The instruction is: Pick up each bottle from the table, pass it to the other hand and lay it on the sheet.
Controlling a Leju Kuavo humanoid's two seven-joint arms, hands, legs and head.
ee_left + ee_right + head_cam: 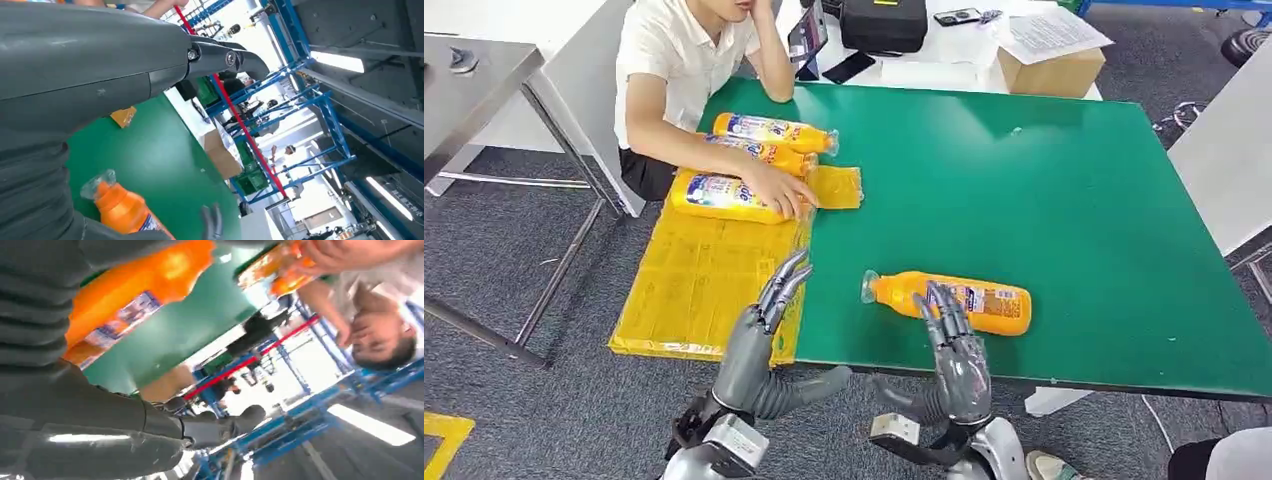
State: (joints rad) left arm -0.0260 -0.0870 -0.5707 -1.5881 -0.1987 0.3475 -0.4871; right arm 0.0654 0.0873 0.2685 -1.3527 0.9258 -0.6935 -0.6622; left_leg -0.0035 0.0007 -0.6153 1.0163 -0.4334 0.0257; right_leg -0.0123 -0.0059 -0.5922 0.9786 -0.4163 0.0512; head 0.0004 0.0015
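Green table (1044,190) (grey carpet (514,230) beneath) bears one bottle (969,300); both hands (759,340) (954,350) spread, empty.

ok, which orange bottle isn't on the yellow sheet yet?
The lone bottle on the bare green table, in front of the right hand; the other three lie on the sheet.

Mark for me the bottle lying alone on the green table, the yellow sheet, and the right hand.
lone bottle (989,303): head view, labelled body.
yellow sheet (694,290): head view, bare middle.
right hand (956,352): head view, back of the hand.
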